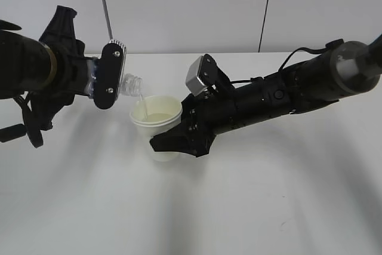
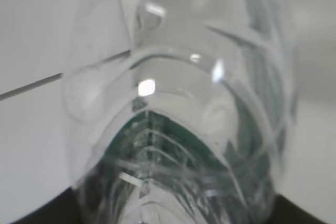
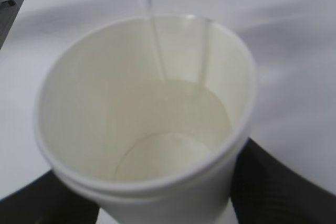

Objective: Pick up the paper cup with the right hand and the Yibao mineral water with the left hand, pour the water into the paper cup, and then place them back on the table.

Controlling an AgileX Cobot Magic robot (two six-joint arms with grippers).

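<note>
White desk (image 1: 239, 207), bare foreground. Right arm (image 1: 286, 97): jaws clamped on paper cup (image 1: 156, 117), held above desk. Left arm (image 1: 36, 67): jaws clamped on tilted water bottle (image 1: 130, 85), thin stream entering cup. Risk: bottle drifting off the rim spills water.

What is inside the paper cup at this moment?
The paper cup holds some clear water, and a thin stream falls in from the Yibao mineral water bottle tilted above it. The cup's bottom shows through the water. Nothing else is inside.
</note>
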